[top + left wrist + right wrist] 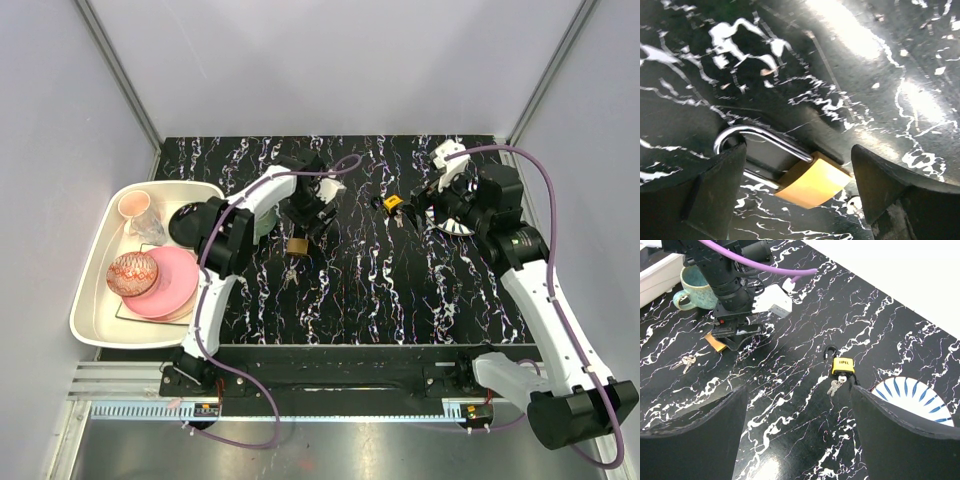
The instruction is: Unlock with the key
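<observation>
A brass padlock (812, 180) with a silver shackle lies on the black marble table, between the open fingers of my left gripper (797, 187). The left finger (705, 195) covers part of the shackle. In the top view the gripper (303, 222) hangs just behind this padlock (297, 245), and a loose key bunch (290, 272) lies in front of it. A yellow padlock (842, 366) with its shackle open and keys (835, 386) in its keyhole lies ahead of my right gripper (797, 425), which is open and empty above the table.
A white tray (95, 300) at the left holds pink plates, a patterned bowl and a cup. A teal mug (692, 287) stands next to it. A blue-striped plate (912, 400) lies right of the yellow padlock.
</observation>
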Motion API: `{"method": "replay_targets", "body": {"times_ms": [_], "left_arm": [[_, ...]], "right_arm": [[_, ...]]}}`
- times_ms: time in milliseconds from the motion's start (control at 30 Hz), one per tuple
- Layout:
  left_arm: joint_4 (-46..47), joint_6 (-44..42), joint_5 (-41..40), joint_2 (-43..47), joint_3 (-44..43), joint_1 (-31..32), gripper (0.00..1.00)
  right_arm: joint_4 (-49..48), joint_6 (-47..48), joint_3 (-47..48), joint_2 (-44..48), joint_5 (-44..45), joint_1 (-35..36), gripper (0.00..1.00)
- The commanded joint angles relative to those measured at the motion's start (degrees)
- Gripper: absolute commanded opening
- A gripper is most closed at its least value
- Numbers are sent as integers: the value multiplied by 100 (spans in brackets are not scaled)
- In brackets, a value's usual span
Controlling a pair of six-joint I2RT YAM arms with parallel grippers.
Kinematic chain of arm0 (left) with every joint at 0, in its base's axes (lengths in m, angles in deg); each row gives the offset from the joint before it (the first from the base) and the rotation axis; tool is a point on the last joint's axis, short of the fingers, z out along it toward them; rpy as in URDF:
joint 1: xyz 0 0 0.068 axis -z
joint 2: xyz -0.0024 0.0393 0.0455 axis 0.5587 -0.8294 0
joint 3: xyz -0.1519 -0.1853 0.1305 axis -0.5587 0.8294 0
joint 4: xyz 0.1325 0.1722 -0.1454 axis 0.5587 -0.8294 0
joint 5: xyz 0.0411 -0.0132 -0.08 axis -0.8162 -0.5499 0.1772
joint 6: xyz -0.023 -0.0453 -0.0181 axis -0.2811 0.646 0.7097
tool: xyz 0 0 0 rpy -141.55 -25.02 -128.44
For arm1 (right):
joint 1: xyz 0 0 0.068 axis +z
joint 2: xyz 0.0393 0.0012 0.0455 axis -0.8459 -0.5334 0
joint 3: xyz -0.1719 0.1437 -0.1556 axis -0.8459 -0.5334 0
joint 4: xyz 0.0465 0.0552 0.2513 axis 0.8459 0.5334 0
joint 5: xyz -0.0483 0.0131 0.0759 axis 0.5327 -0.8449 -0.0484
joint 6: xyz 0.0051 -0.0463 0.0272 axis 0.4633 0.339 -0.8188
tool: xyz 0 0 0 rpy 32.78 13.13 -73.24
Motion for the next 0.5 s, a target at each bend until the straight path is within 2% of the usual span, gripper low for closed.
{"method": "replay_targets", "body": {"times_ms": [0,100,233,300,467], "left_arm": [[-30,-8,211,-55,-196,138,90],[-4,36,299,77,-152,147,91],[145,98,351,410,-46,147,99],[241,115,361,481,-64,138,99],[163,230,212,87,-606,138,99]], "right_arm": [[-154,16,-24,167,20,-25,88],[-154,78,-51,115,-94,-16,88],[-137,148,-86,-96,-559,-16,86],[-128,139,-86,-263,-718,-7,85],[-145,51,37,-474,-859,-7,84]]}}
